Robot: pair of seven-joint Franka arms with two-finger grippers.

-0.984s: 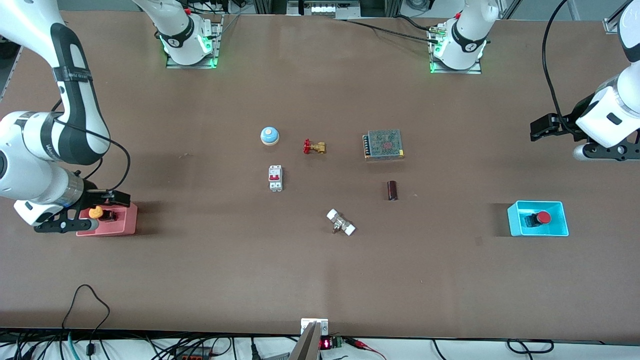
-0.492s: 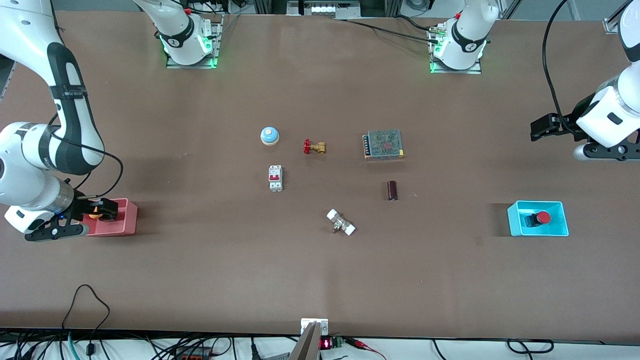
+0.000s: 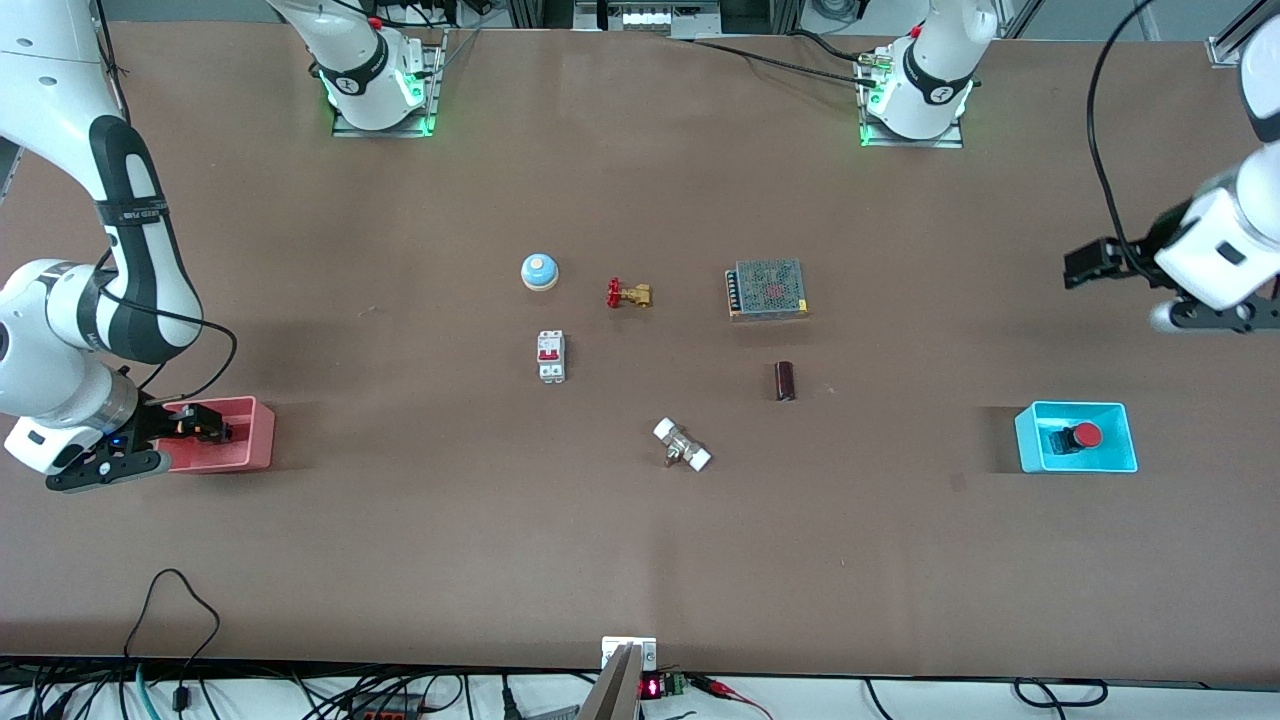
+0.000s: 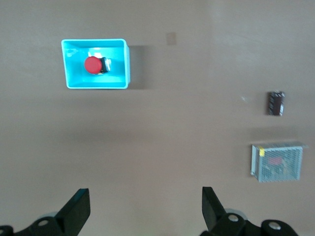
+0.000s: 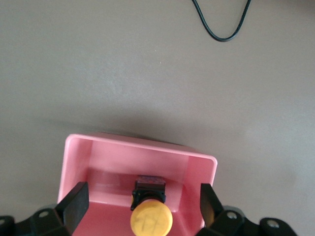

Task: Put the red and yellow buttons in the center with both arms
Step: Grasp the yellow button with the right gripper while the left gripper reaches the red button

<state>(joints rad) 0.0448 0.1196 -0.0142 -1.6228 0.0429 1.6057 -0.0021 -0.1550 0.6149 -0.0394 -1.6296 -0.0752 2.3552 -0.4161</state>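
The yellow button [image 5: 150, 219] lies in the pink bin [image 3: 250, 435] at the right arm's end of the table. In the front view only a sliver of the yellow button [image 3: 184, 425] shows. My right gripper [image 3: 203, 424] hangs low over the bin, open, with its fingers on either side of the button in the right wrist view [image 5: 143, 194]. The red button [image 3: 1086, 435] lies in the cyan bin [image 3: 1030, 440] at the left arm's end. My left gripper [image 3: 1088, 263] is open and empty, up over bare table. Its wrist view [image 4: 145, 196] shows the red button [image 4: 92, 65] some way off.
In the table's middle lie a blue bell [image 3: 539, 271], a red-handled brass valve [image 3: 628, 294], a mesh power supply [image 3: 767, 289], a white breaker [image 3: 550, 356], a brown cylinder [image 3: 785, 381] and a white-ended fitting [image 3: 682, 445]. Two green-lit arm bases stand farthest from the front camera.
My right gripper has shifted toward the right arm's end of the table over the pink bin and now covers most of the yellow button. My left gripper has drifted slightly.
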